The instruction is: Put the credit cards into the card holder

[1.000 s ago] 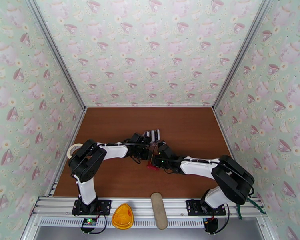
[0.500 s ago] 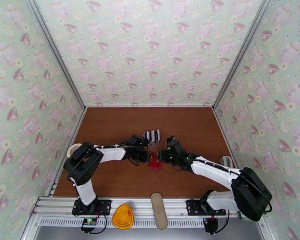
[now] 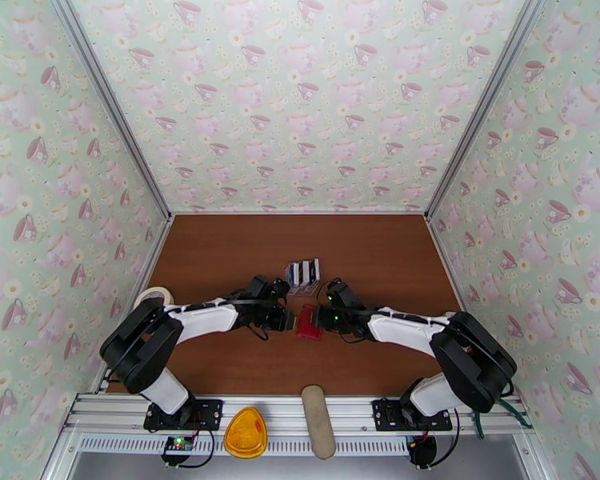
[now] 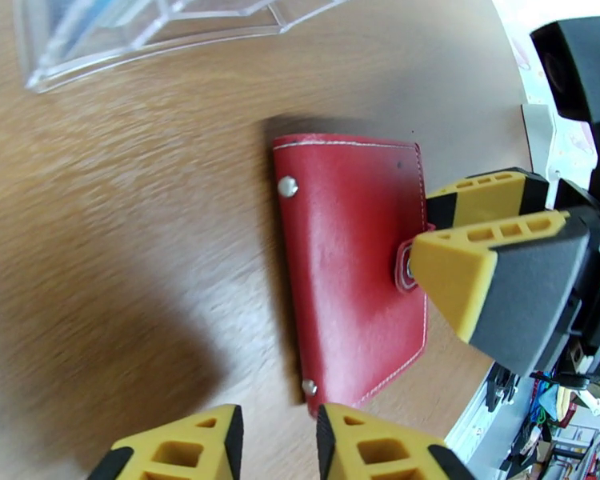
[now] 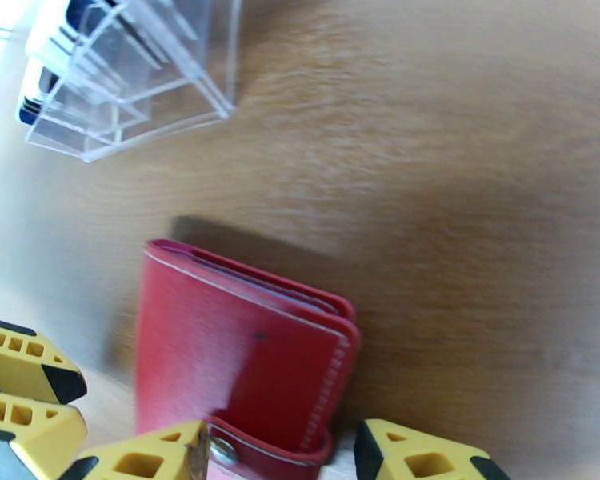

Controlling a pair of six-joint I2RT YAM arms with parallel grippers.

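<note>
The card holder (image 3: 308, 322), a red folded wallet with a snap tab, lies closed and flat on the brown table between my two grippers. My left gripper (image 3: 289, 318) sits at its left edge, fingers slightly apart and empty; in the left wrist view the card holder (image 4: 348, 258) lies just beyond my left gripper (image 4: 276, 446). My right gripper (image 3: 322, 317) stands open at the wallet's right side. Its fingers (image 4: 492, 274) touch the snap tab, and the card holder's (image 5: 236, 346) tab edge lies between the pads of my right gripper (image 5: 280, 462). The credit cards (image 3: 303, 273) stand in a clear plastic stand (image 5: 140, 66) just behind.
A roll of tape (image 3: 150, 296) lies by the left wall near the left arm's elbow. On the front rail rest a yellow piece (image 3: 246, 432) and a beige oblong piece (image 3: 318, 420). Bare table stretches behind the clear stand and in front of the wallet.
The wallet, half hidden between the grippers a second ago, now lies flat in plain sight. Both grippers have opened wider. The right arm swung out and came back to the wallet's right side.
</note>
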